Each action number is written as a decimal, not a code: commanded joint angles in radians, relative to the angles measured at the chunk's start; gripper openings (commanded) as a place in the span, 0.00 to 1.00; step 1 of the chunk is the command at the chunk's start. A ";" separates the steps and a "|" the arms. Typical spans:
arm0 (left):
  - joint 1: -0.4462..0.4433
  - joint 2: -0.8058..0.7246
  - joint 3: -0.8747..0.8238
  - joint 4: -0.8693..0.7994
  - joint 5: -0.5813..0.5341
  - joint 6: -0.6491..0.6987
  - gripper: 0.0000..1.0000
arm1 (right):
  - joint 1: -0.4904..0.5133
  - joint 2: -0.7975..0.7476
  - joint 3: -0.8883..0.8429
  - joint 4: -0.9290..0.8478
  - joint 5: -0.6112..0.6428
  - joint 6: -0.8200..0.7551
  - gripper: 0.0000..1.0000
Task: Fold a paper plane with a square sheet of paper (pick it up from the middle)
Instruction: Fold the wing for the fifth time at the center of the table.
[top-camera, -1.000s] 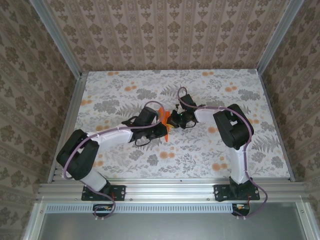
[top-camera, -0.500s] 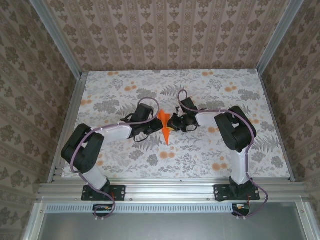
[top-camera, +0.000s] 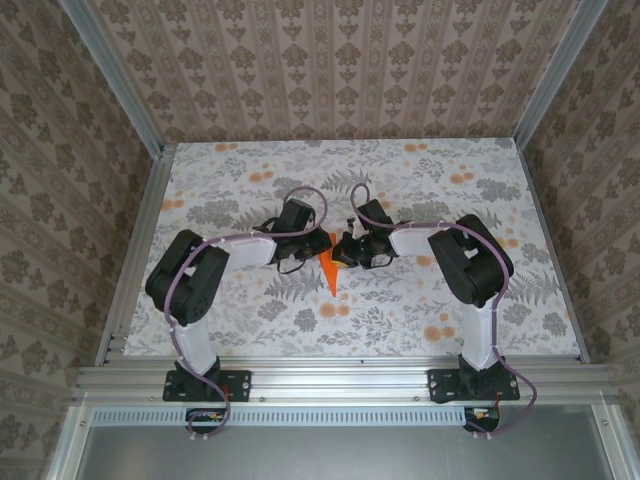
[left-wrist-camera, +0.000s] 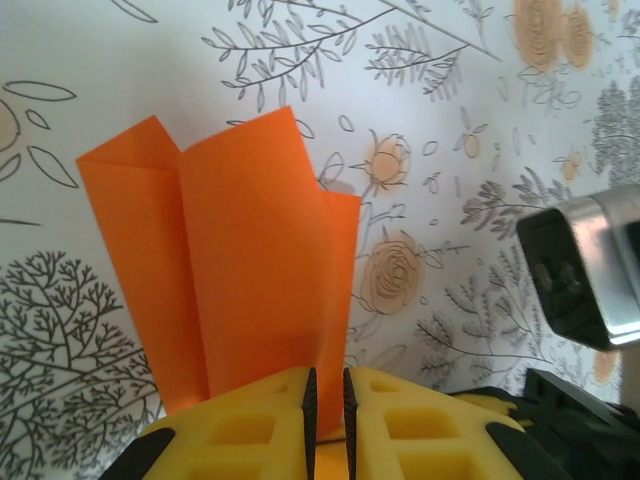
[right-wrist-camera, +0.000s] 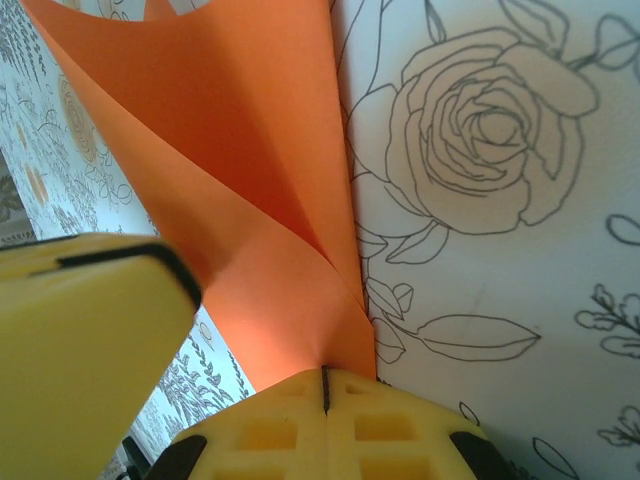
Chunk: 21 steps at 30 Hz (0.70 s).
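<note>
The left claw (left-wrist-camera: 325, 390) is slightly open over the paper plane (left-wrist-camera: 240, 260). Its yellow pads are almost together, and the orange folds stand up from them in the left half of the frame. The right claw (right-wrist-camera: 325, 388) is pressed tight on the same paper, which fans up and to the left from the seam between its pads. From above, both claws meet at mid-frame over the flowered worktop (top-camera: 420, 310), one on each side of the plane, whose sharp tip points toward the bottom edge.
</note>
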 joint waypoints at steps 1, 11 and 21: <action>0.005 0.033 0.047 -0.054 0.002 0.029 0.17 | 0.015 0.045 -0.049 -0.183 0.045 -0.011 0.05; 0.005 0.039 0.071 -0.187 -0.111 0.026 0.17 | 0.015 0.052 -0.047 -0.207 0.083 -0.014 0.05; 0.005 0.065 0.094 -0.251 -0.146 0.016 0.17 | 0.015 0.066 -0.041 -0.218 0.094 -0.018 0.05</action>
